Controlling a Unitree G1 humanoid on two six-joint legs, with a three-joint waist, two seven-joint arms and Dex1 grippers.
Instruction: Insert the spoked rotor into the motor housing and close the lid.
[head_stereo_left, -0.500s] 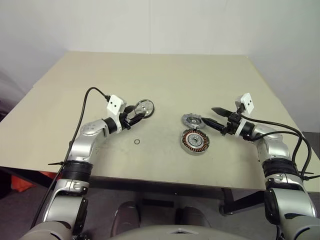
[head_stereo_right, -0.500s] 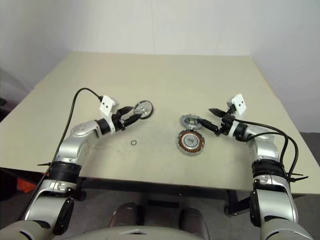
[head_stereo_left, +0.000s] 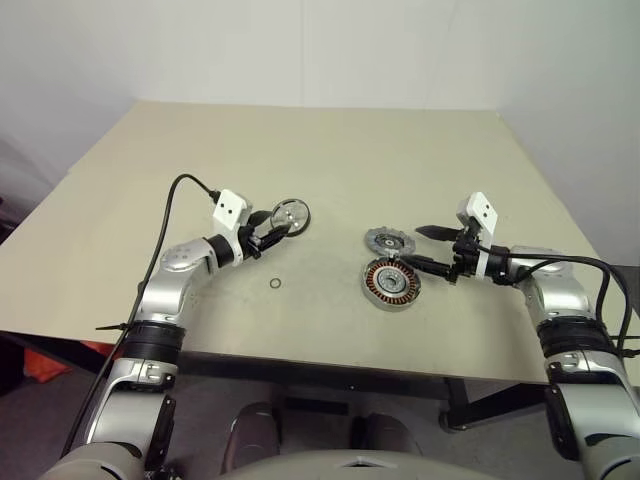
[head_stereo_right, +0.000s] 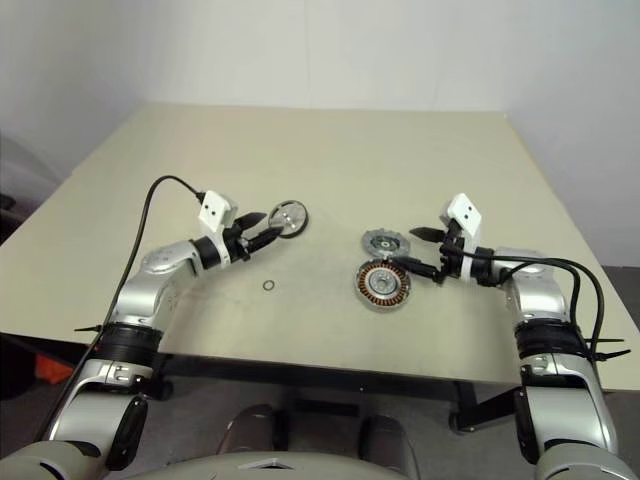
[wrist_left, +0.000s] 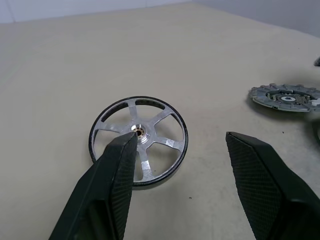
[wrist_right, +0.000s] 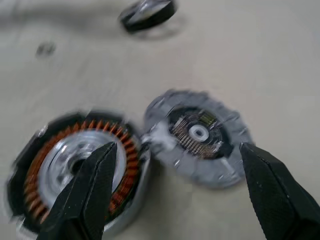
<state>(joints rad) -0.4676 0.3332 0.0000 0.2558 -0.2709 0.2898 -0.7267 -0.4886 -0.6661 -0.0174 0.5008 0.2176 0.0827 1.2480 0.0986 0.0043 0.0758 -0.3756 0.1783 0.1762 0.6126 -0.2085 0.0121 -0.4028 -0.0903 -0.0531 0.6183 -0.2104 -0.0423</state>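
Desk (head_stereo_left: 330, 160), beige. Motor housing (head_stereo_left: 391, 283) flat near front edge; lid (head_stereo_left: 387, 241) touching just behind it. Spoked rotor (head_stereo_left: 290, 214) well apart, toward the left. Right gripper (head_stereo_left: 418, 248) wide open, empty, beside housing and lid. Left gripper (head_stereo_left: 270, 229) open, empty, at rotor. Small ring (head_stereo_left: 274, 284).

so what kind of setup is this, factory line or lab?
Looks like a lab test bench rather than a line: one plain beige table against a bare white wall, holding only loose motor parts, namely the motor housing, the spoked rotor, a silvery disc and a small ring.
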